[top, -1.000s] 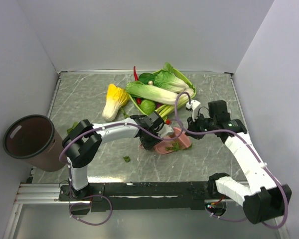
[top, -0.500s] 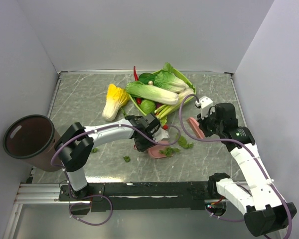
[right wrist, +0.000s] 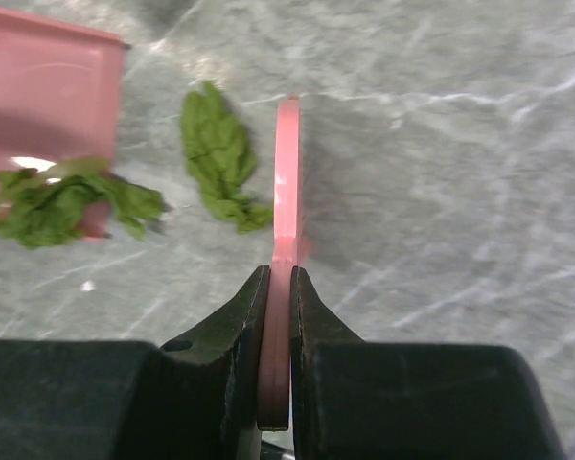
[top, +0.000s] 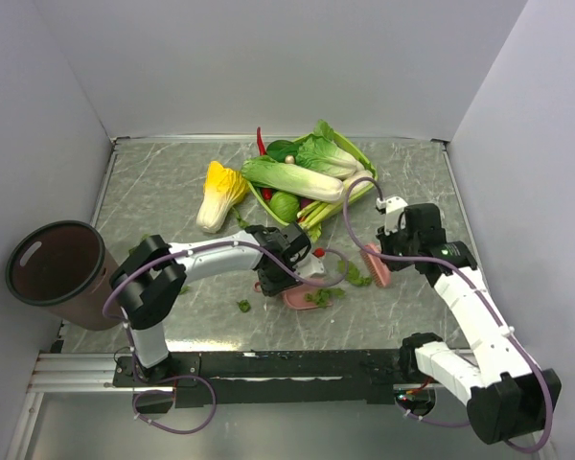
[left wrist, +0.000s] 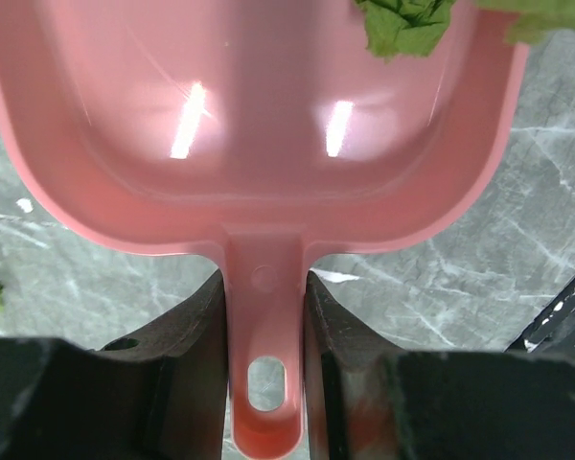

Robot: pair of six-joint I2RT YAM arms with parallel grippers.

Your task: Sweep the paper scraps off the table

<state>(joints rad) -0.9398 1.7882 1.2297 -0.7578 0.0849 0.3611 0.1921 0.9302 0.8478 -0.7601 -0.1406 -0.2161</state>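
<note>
The pink dustpan (left wrist: pixel 268 125) and a paper scrap (left wrist: pixel 407 24) run off the top edge (left wrist view).

Glossy smooth pink plastic dustpan (left wrist: pixel 268 125), crinkled matt green paper scraps (right wrist: pixel 220 158), polished grey marble-patterned table (right wrist: pixel 441 144)

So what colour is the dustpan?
Shiny pink; the dustpan shows best in the left wrist view.

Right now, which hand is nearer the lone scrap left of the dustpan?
Left. The left hand, holding the dustpan, sits beside the scrap; the right hand is across the dustpan.
</note>
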